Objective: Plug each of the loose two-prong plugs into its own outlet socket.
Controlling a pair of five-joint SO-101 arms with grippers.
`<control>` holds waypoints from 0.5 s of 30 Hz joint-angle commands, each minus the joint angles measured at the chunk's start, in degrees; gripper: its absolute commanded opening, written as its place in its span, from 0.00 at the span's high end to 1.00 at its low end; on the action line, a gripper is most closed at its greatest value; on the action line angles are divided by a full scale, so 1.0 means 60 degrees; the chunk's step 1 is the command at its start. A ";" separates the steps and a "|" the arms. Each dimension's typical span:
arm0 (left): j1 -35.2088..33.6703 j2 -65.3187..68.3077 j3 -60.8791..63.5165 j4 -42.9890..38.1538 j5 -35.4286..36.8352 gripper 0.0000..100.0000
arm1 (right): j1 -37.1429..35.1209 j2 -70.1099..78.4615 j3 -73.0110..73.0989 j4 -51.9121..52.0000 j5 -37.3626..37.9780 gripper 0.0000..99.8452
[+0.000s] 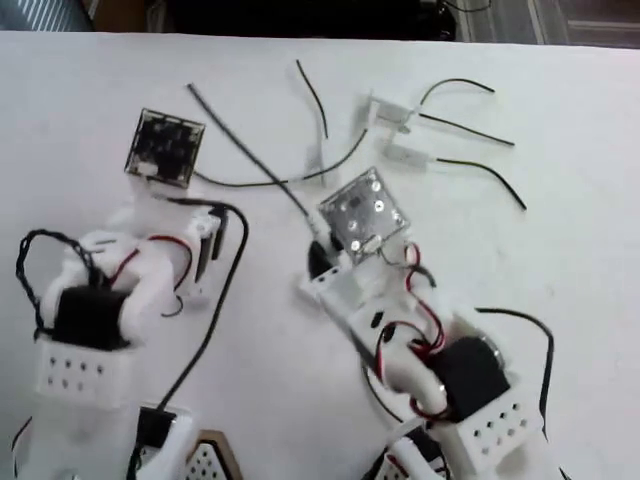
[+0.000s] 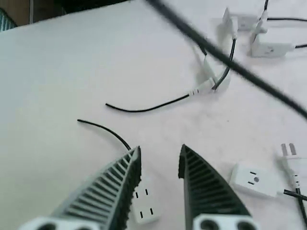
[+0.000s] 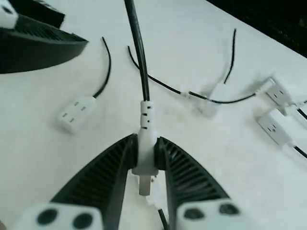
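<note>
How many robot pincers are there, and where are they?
2. The left pincer is open close to a white outlet socket; the right pincer is shut on a two-prong plug with a black cord.

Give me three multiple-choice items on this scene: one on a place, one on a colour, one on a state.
1. Where is the white socket nearest the left gripper?
A. on the table, right by it
B. lifted in the air
C. stacked on a box

2. What colour is the cord of the plug in the right wrist view?
A. red
B. black
C. yellow

3. How is the right gripper?
A. open, empty
B. shut on a socket
C. shut on the plug

Key: 1 A, it lies flat on the table by the open gripper. 2 B, a black cord runs from the white plug. 3 C, it clamps the plug's body from both sides.
</note>
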 commanded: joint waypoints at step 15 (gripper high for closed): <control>0.1897 -0.0637 0.0879 -0.0454 0.0000 0.81 | -0.2264 -0.0637 0.1641 -0.2601 -0.0703 0.98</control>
